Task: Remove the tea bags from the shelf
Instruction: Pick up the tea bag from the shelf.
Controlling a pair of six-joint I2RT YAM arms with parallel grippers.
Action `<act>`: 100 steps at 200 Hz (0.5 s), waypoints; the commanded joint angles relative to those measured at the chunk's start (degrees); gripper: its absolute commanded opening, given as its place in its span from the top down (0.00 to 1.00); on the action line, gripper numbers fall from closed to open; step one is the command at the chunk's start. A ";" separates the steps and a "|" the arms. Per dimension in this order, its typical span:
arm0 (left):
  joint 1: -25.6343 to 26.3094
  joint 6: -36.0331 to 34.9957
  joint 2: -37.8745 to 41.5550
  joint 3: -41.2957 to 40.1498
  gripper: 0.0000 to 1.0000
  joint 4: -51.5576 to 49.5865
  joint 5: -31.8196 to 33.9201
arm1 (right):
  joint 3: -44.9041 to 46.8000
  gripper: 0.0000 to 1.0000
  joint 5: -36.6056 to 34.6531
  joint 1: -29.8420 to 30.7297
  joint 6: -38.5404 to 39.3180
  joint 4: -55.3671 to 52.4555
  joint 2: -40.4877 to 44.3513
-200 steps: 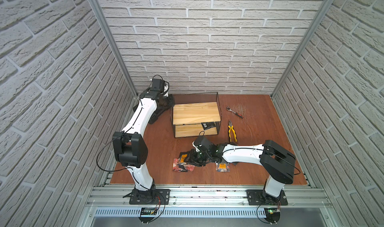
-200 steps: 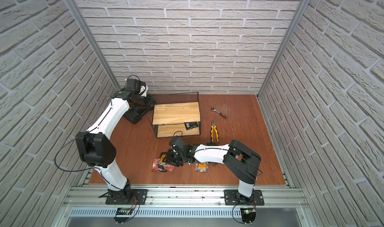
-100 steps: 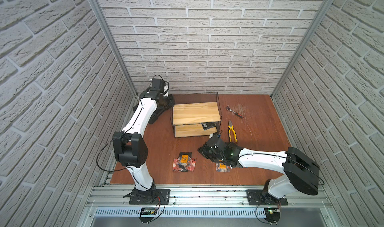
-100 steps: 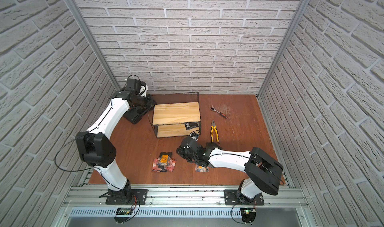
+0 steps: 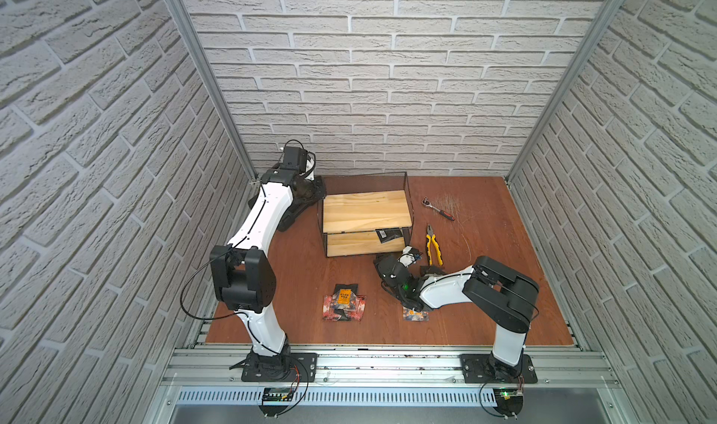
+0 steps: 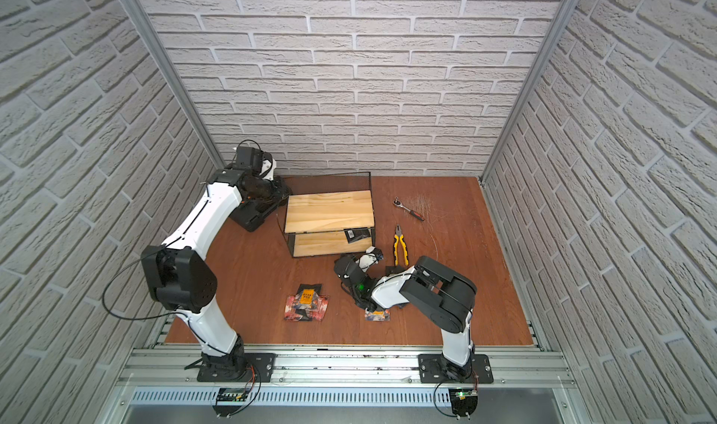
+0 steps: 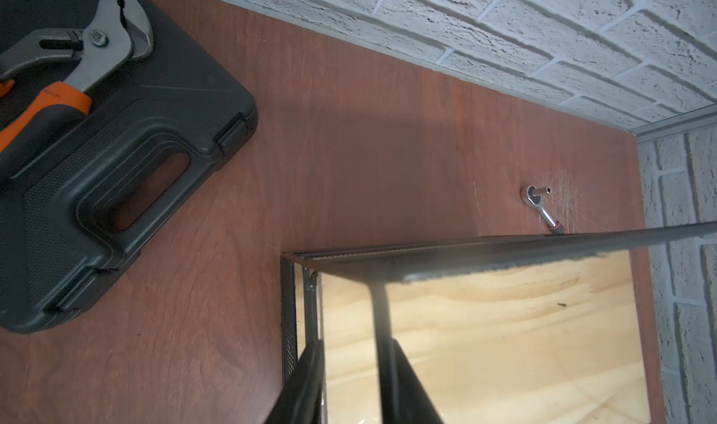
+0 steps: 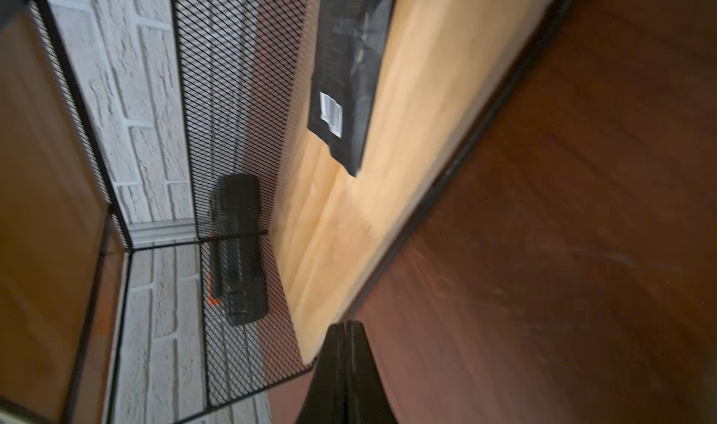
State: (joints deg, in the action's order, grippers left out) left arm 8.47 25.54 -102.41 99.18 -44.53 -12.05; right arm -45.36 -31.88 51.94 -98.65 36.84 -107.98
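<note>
The shelf (image 5: 366,216) (image 6: 329,212) stands at the back of the floor, its top board bare. One black tea bag (image 5: 390,235) (image 6: 359,235) (image 8: 349,73) lies on the lower board near its right end. More tea bags lie on the floor in a small pile (image 5: 343,303) (image 6: 306,305), and others lie under the right arm. My right gripper (image 8: 345,325) (image 5: 378,257) is shut and empty, low by the shelf's front edge. My left gripper (image 7: 355,348) (image 5: 316,193) is open at the shelf's left end.
A black tool case (image 7: 97,170) (image 5: 295,212) with orange-handled pliers (image 7: 77,65) on it sits left of the shelf. Yellow-handled pliers (image 5: 433,243) and a ratchet (image 5: 438,208) (image 7: 541,205) lie to its right. Brick walls close in three sides.
My right gripper left the pile of tea bags on the floor, shut, and swung right and back to the shelf's front. The left arm has not moved.
</note>
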 commanded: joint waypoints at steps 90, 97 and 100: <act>-0.91 -2.86 -1.75 -0.04 0.71 -5.43 0.26 | -10.06 0.86 -10.51 -3.58 -9.78 2.26 -9.96; -0.94 -2.93 -1.66 -0.11 0.71 -5.48 0.25 | -10.42 0.85 -11.04 -3.60 -10.51 1.97 -10.37; -0.95 -3.01 -1.69 -0.12 0.71 -5.49 0.20 | -10.55 0.85 -11.42 -3.68 -10.66 2.05 -10.60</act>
State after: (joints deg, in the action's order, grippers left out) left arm 8.10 24.84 -102.48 99.26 -44.77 -12.36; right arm -54.46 -39.57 48.69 -106.50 37.91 -117.32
